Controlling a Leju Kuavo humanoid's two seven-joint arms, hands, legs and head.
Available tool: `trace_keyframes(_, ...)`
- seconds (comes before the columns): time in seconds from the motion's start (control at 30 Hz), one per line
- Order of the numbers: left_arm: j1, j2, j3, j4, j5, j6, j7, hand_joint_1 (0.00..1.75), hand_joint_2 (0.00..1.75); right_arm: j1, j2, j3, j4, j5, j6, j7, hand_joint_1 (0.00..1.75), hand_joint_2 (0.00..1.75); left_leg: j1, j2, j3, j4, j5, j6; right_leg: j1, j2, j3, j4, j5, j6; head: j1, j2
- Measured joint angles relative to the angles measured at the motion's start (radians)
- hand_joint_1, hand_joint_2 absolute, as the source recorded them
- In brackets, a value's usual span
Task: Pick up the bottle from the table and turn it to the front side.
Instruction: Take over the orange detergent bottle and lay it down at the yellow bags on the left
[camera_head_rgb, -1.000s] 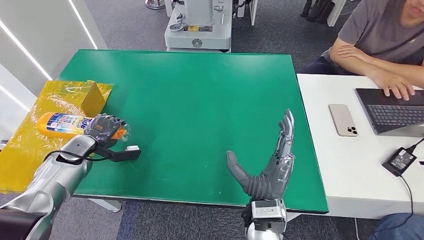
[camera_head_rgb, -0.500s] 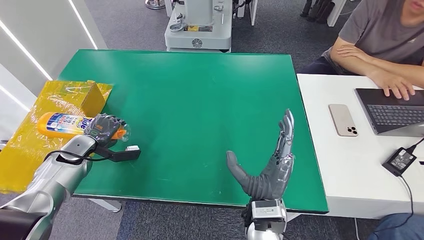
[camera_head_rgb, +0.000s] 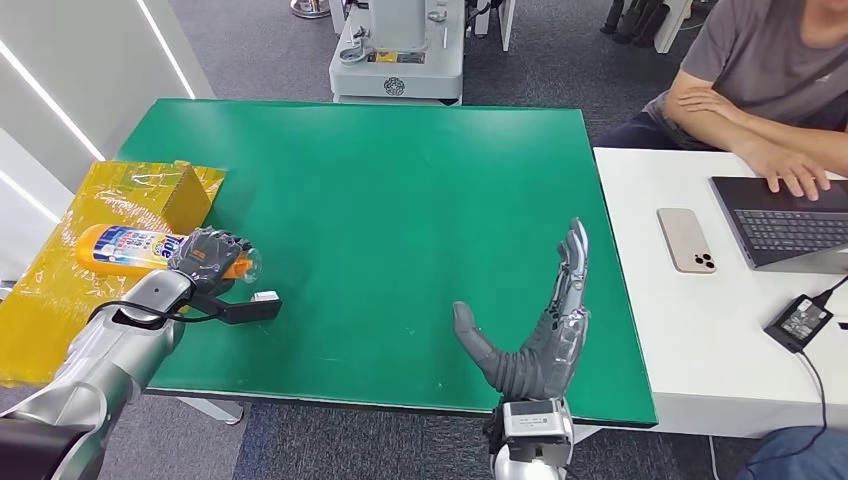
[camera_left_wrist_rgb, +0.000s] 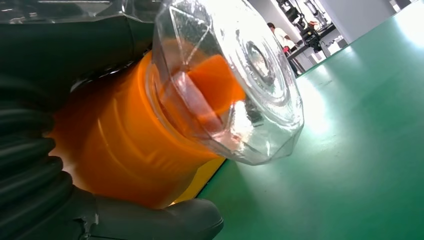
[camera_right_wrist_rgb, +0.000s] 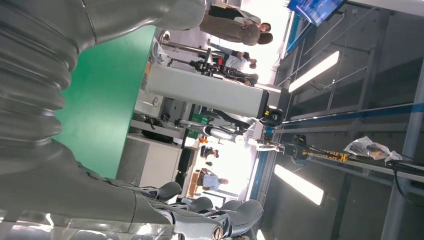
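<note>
Green table (camera_head_rgb: 400, 200) | left hand (camera_head_rgb: 210, 255) grips bottle (camera_head_rgb: 125, 245) | right hand (camera_head_rgb: 540, 330) spread

- Even, bright overhead light on the matte green table (camera_head_rgb: 400, 200) — shadows faint, head view sharp.
- Glare whitens the clear faceted plastic cap (camera_left_wrist_rgb: 240, 85) — table beyond soft.
- Long ceiling strip lights (camera_right_wrist_rgb: 312, 72) blow out; background overexposed.

In the head view the left hand (camera_head_rgb: 208, 254) covers the bottle's (camera_head_rgb: 130, 245) neck end, and its label's finer print is too small to read. The left wrist view cuts off the bottle's orange body behind the clear cap (camera_left_wrist_rgb: 235, 80). The person's (camera_head_rgb: 770, 70) head is cropped by the top edge. The laptop (camera_head_rgb: 785, 220) runs off the right edge
</note>
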Motion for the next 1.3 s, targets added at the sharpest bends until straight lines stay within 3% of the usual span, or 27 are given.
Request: trace_keyframes(1.3, 0.000, 0.000, 0.000, 0.000, 0.000, 0.000, 0.000, 1.75, 1.75, 0.000, 0.000, 0.000, 0.000, 0.000, 0.000, 0.000, 0.00, 1.75, 0.000, 0.000, 0.000, 0.000, 0.000, 0.000, 0.000, 0.000, 0.000, 0.000, 0.000, 0.000, 0.000, 0.000)
